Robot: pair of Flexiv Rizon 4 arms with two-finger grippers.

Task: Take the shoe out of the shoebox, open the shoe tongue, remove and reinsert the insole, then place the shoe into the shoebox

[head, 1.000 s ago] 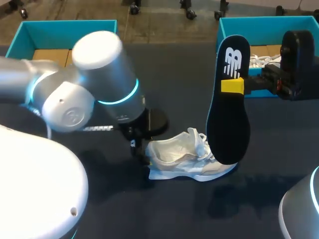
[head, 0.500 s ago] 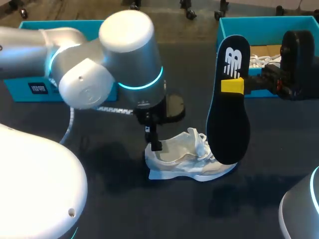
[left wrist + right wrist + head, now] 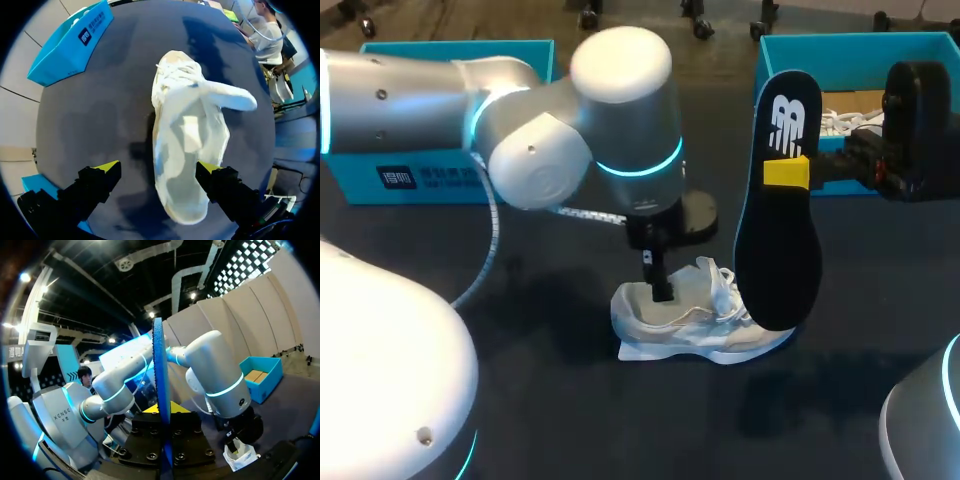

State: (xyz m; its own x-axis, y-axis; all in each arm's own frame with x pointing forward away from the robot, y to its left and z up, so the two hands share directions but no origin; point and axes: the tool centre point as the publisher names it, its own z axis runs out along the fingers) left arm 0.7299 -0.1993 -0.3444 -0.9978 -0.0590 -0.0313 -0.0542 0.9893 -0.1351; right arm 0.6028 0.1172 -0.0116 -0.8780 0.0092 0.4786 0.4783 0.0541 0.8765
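A white shoe (image 3: 705,322) sits upright on the dark table, toe pointing right. My left gripper (image 3: 660,287) hangs just over its heel end, fingers open. In the left wrist view the shoe (image 3: 187,135) stretches ahead of the left gripper (image 3: 159,167), one yellow tip over the heel opening and the other over bare table. My right gripper (image 3: 786,172) is shut on a black insole (image 3: 778,250) held upright above the shoe's toe. In the right wrist view the insole (image 3: 159,380) shows edge-on between the fingers of the right gripper (image 3: 161,409), with the shoe (image 3: 239,455) beyond.
A teal shoebox (image 3: 850,55) stands at the back right behind the right gripper, with something white inside. Another teal box (image 3: 420,175) stands at the back left, partly behind my left arm, and also shows in the left wrist view (image 3: 70,42).
My left arm has swung right and its open gripper has come from beside the heel to over the shoe's heel opening. The right gripper and insole have not moved.
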